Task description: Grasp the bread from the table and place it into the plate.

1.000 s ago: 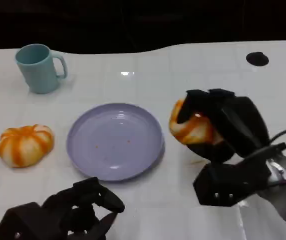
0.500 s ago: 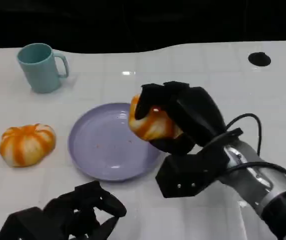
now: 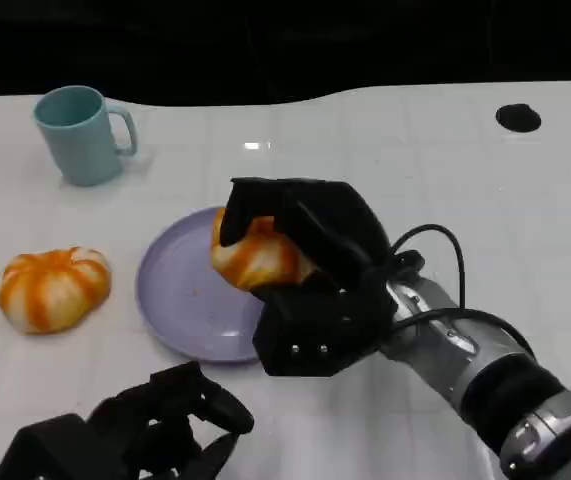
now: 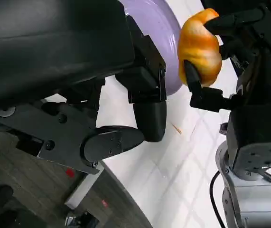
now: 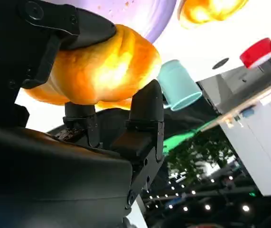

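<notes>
Right hand (image 3: 300, 235) grasping bread (image 3: 252, 253), shifted from frame right to over plate (image 3: 170, 285) at centre. Left hand (image 3: 155, 430) idle. Release next.

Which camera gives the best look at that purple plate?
The head view: the plate shows almost whole, partly covered by the right hand holding bread. The left wrist view catches an edge behind the left hand; the right wrist view, a sliver.

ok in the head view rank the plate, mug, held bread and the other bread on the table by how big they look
1. plate, clearly largest
2. and 3. bread on the table and held bread: unsure, since the right hand covers part of the held one
4. mug, roughly similar too, perhaps smallest
</notes>
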